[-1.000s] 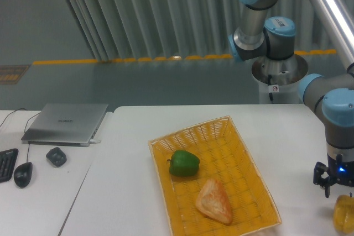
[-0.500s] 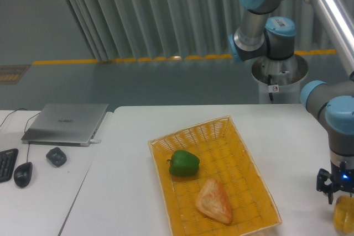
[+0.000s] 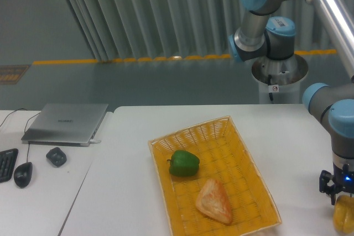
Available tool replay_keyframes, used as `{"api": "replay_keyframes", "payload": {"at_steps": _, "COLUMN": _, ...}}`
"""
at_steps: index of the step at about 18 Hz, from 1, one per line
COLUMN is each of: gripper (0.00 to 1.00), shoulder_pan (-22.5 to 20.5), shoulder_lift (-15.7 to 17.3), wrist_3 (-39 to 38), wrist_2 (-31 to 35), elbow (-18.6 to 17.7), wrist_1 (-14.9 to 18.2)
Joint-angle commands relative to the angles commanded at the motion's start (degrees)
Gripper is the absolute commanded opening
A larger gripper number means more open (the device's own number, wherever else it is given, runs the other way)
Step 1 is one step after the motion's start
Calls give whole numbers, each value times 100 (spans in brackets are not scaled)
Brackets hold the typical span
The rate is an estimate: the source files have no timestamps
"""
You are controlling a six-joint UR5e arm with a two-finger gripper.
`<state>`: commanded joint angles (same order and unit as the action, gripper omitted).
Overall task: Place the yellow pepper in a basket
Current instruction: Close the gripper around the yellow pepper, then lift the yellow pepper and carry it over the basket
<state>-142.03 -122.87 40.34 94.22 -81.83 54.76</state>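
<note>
The yellow pepper (image 3: 344, 215) sits on the white table at the far right, near the front edge and partly cut off by the frame. My gripper (image 3: 339, 193) hangs straight down right over it, open, its dark fingertips at the pepper's top; its right side runs out of view. The basket (image 3: 166, 146), a shallow yellow wicker tray, lies in the middle of the table, well left of the pepper.
Inside the basket lie a green pepper (image 3: 183, 163) and an orange-tan triangular pastry (image 3: 214, 200). A closed laptop (image 3: 66, 122), a small dark object (image 3: 56, 156), a mouse (image 3: 22, 174) and a keyboard edge (image 3: 5, 164) are on the left table.
The gripper has moved down and slightly right, from just above the yellow pepper to its top. Pepper and basket contents have not moved.
</note>
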Motion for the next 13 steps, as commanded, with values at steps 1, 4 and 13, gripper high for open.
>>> {"api": "replay_keyframes", "payload": {"at_steps": 1, "gripper": 39, "shoulder_pan": 0, "shoulder_lift": 17, "wrist_3": -9, "wrist_2": -9, "elbow": 0, "wrist_1": 17}}
{"api": "replay_keyframes", "payload": {"at_steps": 4, "gripper": 31, "shoulder_pan": 17, "shoulder_lift": 105, "wrist_3": -44, "wrist_2": 0, "elbow": -17, "wrist_1": 35}}
{"api": "replay_keyframes", "payload": {"at_steps": 13, "gripper": 31, "shoulder_pan": 26, "shoulder_lift": 957, "wrist_3": 8, "wrist_2": -193, "elbow": -17, "wrist_1": 1422}}
